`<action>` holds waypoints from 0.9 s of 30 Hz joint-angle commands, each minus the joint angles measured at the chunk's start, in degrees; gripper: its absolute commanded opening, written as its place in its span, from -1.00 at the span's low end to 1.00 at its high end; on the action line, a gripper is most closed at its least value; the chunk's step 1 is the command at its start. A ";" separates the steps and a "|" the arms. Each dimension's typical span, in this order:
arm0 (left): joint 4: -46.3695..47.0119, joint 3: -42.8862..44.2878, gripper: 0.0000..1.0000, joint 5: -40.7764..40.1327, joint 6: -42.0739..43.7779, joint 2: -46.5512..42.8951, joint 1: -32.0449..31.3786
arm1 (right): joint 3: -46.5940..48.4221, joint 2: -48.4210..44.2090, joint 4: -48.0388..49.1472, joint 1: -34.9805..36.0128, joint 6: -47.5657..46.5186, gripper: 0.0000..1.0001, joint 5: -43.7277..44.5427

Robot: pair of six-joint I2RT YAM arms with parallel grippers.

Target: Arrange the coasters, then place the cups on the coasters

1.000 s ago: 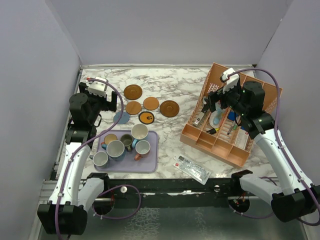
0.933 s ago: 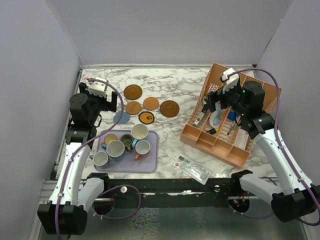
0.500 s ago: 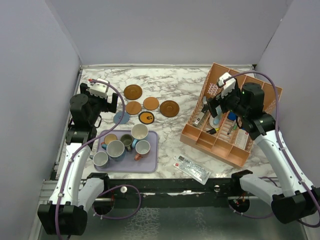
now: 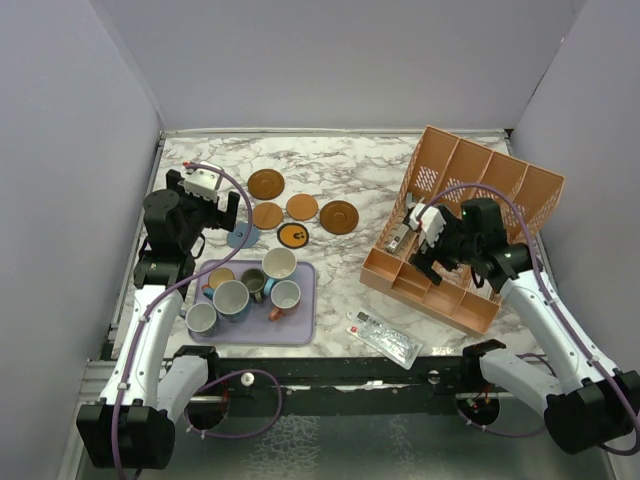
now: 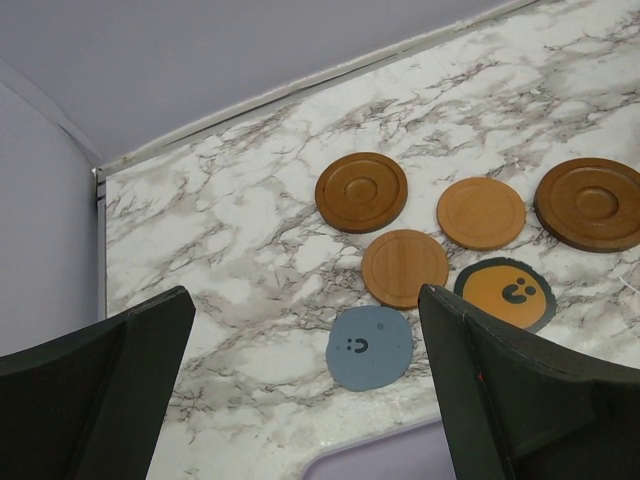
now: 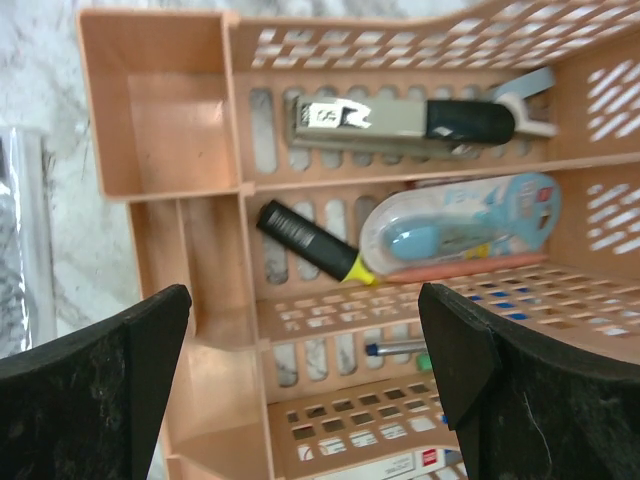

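Six coasters lie on the marble: two dark brown (image 4: 265, 184) (image 4: 339, 217), two tan (image 4: 267, 215) (image 4: 302, 207), an orange one with a black mark (image 4: 292, 235) and a grey-blue one (image 4: 243, 238). The left wrist view has the grey-blue coaster (image 5: 369, 347) just ahead, between my fingers. Several cups (image 4: 231, 299) stand crowded on the lavender tray (image 4: 305, 325). My left gripper (image 4: 212, 212) (image 5: 305, 300) hovers open beside the grey-blue coaster, holding nothing. My right gripper (image 4: 425, 247) (image 6: 305, 295) is open and empty over the orange organiser (image 4: 470, 180).
The organiser (image 6: 160, 120) holds a stapler (image 6: 400, 122), a black and yellow highlighter (image 6: 305, 240), a blister pack (image 6: 460, 225) and pens. A clear packet (image 4: 385, 338) lies near the front edge. Walls close in the left, back and right.
My right gripper has dropped and pulled toward the near side, from the organiser's back to its front compartments. My left gripper has barely moved. Coasters and cups have not moved.
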 commanded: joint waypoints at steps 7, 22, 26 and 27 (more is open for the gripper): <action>1.74 -1.14 0.98 2.99 -0.09 0.18 0.26 | -7.20 2.52 5.21 0.40 -2.21 0.98 6.23; 1.58 -1.50 0.98 3.15 1.61 0.03 0.35 | -0.91 20.42 13.78 -0.57 -2.21 0.52 13.90; 1.12 -1.62 0.98 2.86 2.29 -0.08 0.34 | 3.79 25.50 14.49 -3.99 -3.26 0.46 11.63; 1.05 -1.69 0.98 2.69 2.41 -0.12 0.33 | 4.95 26.65 14.76 -4.74 -3.57 0.46 11.36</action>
